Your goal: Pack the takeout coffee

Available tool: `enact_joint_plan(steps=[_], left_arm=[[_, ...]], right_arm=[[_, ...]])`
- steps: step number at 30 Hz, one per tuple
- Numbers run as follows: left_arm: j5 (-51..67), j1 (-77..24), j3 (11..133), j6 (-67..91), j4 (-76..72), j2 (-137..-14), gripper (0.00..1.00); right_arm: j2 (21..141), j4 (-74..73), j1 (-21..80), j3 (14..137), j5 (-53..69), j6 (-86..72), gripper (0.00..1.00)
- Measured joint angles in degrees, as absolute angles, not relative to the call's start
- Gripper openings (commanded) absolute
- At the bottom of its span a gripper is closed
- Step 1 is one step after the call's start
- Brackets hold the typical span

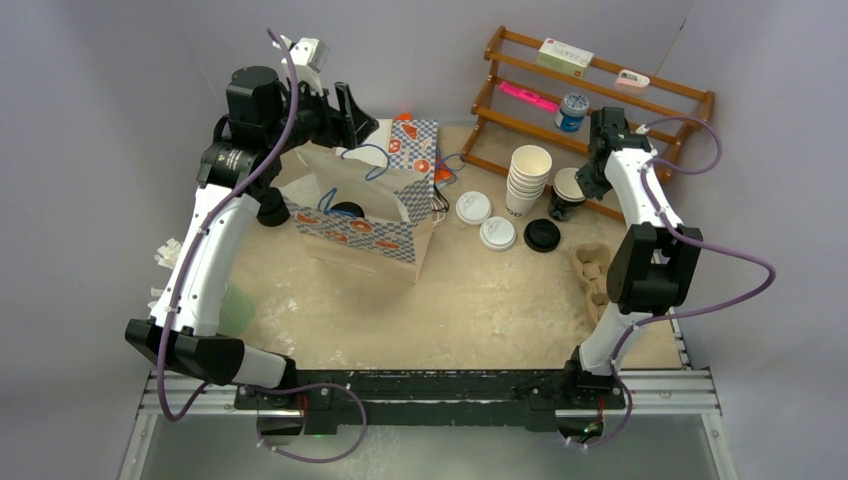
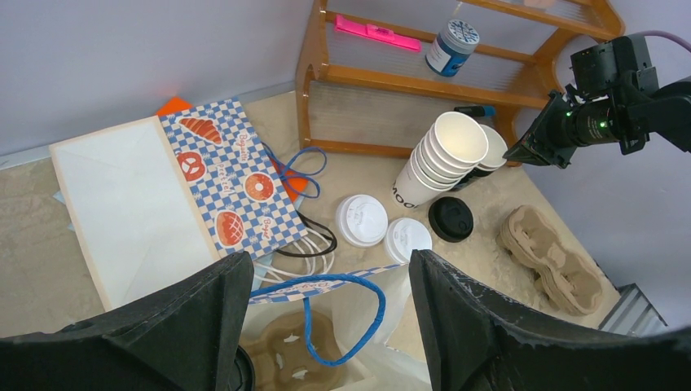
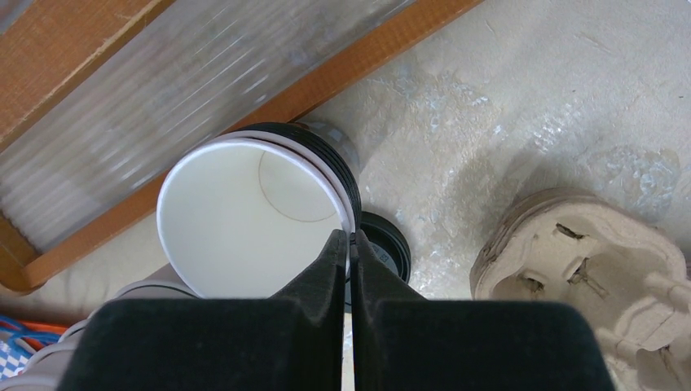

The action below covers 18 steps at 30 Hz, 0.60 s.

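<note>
A black-lidded coffee cup point(image 1: 347, 210) sits inside the standing paper bag point(image 1: 360, 238) on the tabletop's point(image 1: 470, 300) left, below the wide-open left pincer point(image 2: 327, 269). The right pincer point(image 3: 347, 244) is pinched shut on the rim of a lidless dark cup point(image 3: 236, 220) beside the white cup stack point(image 1: 527, 178), by the wooden rack point(image 2: 308, 81).

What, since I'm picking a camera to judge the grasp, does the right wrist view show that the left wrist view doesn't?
Right wrist only: the right gripper shut at the rim of the lidless cup, and its empty inside. Left wrist only: white lids, pink marker, jar, the open bag below. Both: that cup, black lid, pulp carrier, wooden rack.
</note>
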State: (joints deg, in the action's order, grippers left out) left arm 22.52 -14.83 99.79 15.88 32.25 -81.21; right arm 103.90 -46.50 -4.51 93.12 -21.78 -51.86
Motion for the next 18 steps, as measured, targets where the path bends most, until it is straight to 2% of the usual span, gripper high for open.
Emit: enact_joint_plan(steps=[18], left_arm=[[22.57,-14.83,99.79,15.88,32.25,-81.23,0.73]], right_arm=[[101.78,-47.68,-4.78,95.04,-21.45,-51.99,0.0]])
